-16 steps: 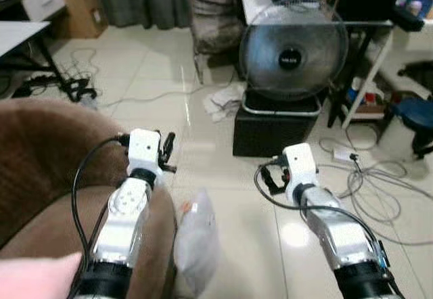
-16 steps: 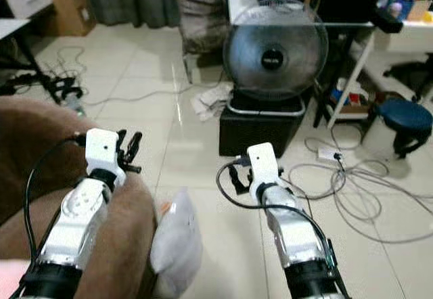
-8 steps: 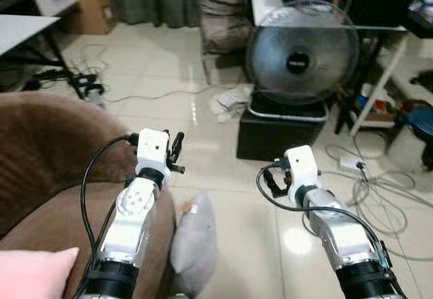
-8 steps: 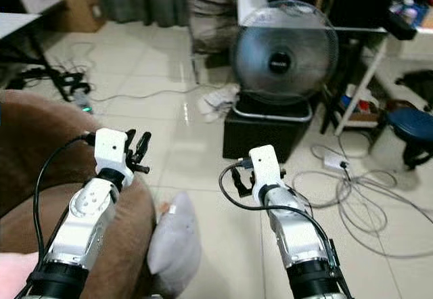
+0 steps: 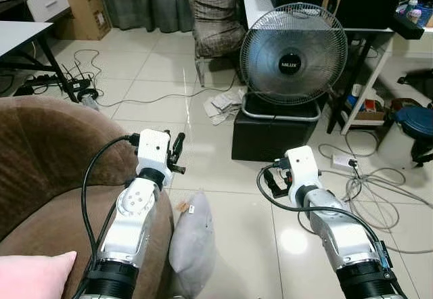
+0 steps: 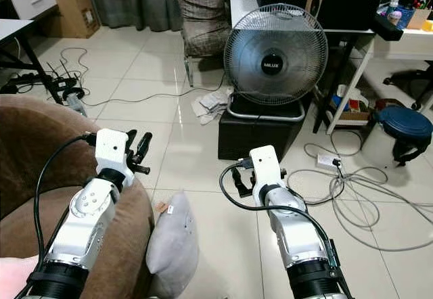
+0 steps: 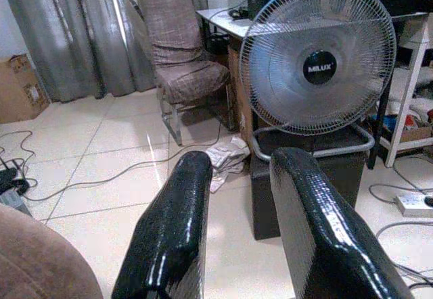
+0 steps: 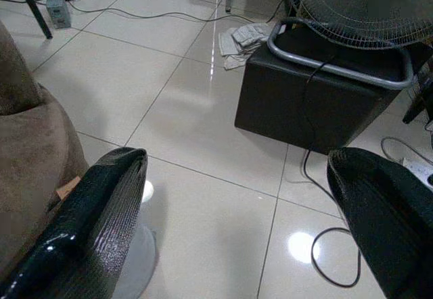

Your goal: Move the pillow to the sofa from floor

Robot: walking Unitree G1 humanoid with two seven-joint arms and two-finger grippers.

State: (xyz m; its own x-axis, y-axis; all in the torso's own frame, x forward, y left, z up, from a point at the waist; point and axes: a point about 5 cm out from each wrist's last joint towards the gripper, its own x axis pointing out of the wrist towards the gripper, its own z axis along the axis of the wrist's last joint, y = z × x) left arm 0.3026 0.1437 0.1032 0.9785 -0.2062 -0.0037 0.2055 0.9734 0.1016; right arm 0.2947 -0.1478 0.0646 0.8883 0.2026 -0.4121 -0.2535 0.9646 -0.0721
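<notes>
Left eye view looks down over both arms held out above a tiled floor [image 5: 155,76]. A grey pillow [image 5: 191,241] stands on its edge on the floor, leaning against the outer side of the brown sofa [image 5: 40,150], below and between the two arms. A pink cushion [image 5: 34,277] lies on the sofa seat at its near edge.

The left gripper [image 5: 177,151] hangs over the sofa's rounded arm, just above the pillow's top corner and not touching it. In the left wrist view its fingers [image 7: 172,238] stand a narrow gap apart with nothing between them, so it is released but only slightly spread. The right gripper [image 5: 276,179] is held over bare tile beside the pillow. In the right wrist view its fingers [image 8: 95,224] are spread wide and empty, with the pillow's pale edge showing just under one of them.

Ahead, a round fan [image 5: 293,62] sits on a black box [image 5: 274,133]. White cables [image 5: 365,191] trail across the floor beside the box, and a grey chair [image 5: 215,21] stands behind.
</notes>
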